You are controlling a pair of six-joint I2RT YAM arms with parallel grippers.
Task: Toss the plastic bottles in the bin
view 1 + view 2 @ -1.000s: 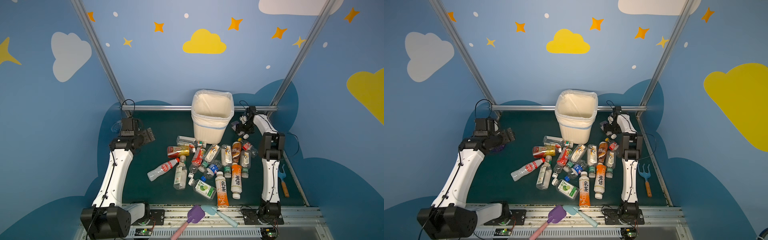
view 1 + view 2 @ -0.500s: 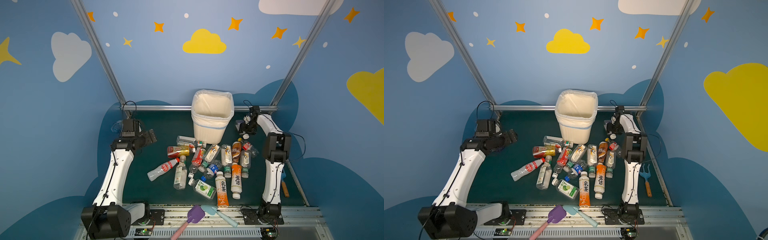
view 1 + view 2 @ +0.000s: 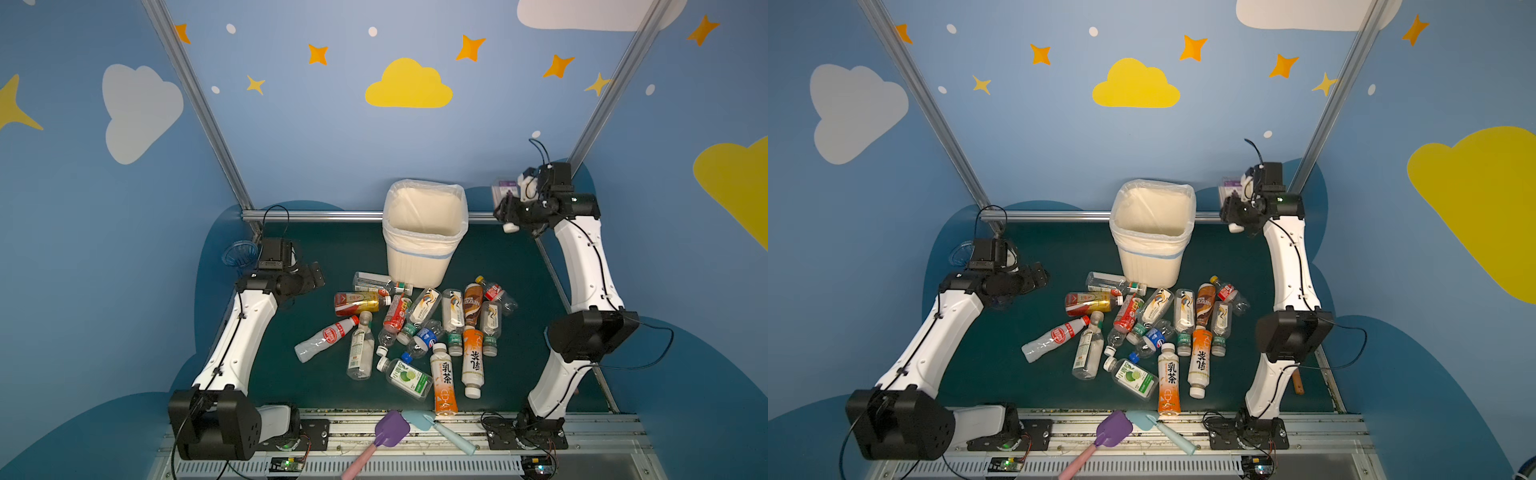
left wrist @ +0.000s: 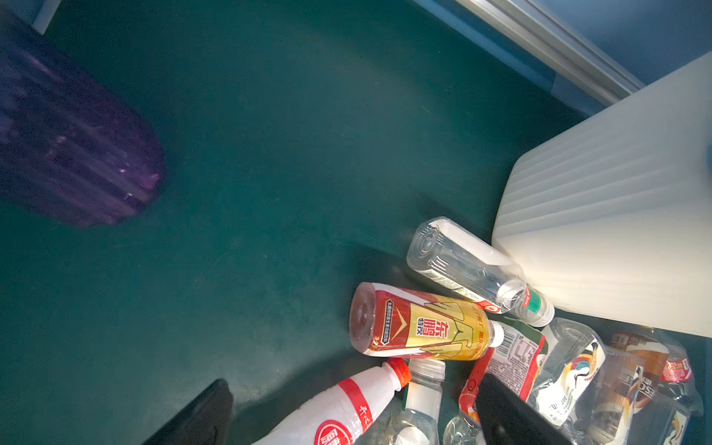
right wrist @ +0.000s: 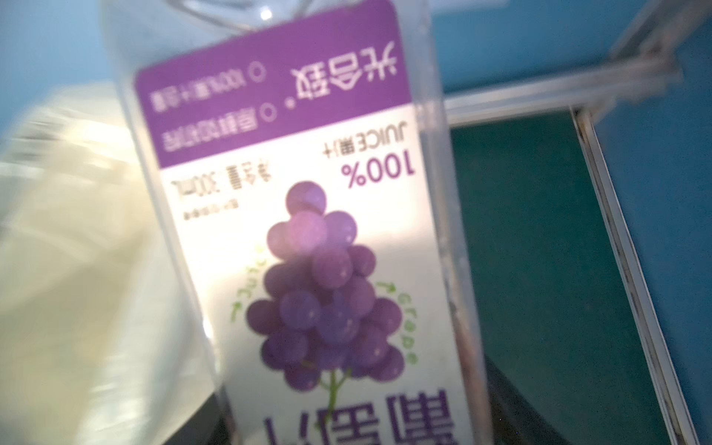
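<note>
Plastic bottles (image 3: 452, 309) lie heaped on desk (image 3: 490, 266) before bin (image 3: 415, 262). Left hand (image 3: 311, 277) open, empty. Farther, right hand (image 3: 506, 210) grips grape bottle (image 3: 504, 192) aloft beside bin. Judged step: transport; next move calls for clearing rim, then release.

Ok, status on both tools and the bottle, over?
Left tool open, empty, hovering beside the pile. Right tool carries grape juice bottle, raised right of bin, not over it. Bin and bottle pile seen between them.

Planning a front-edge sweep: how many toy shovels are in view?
2. The purple shovel and the light-blue shovel lie on the front rail, blades close together. A brown handle behind the right arm may be another tool.
</note>
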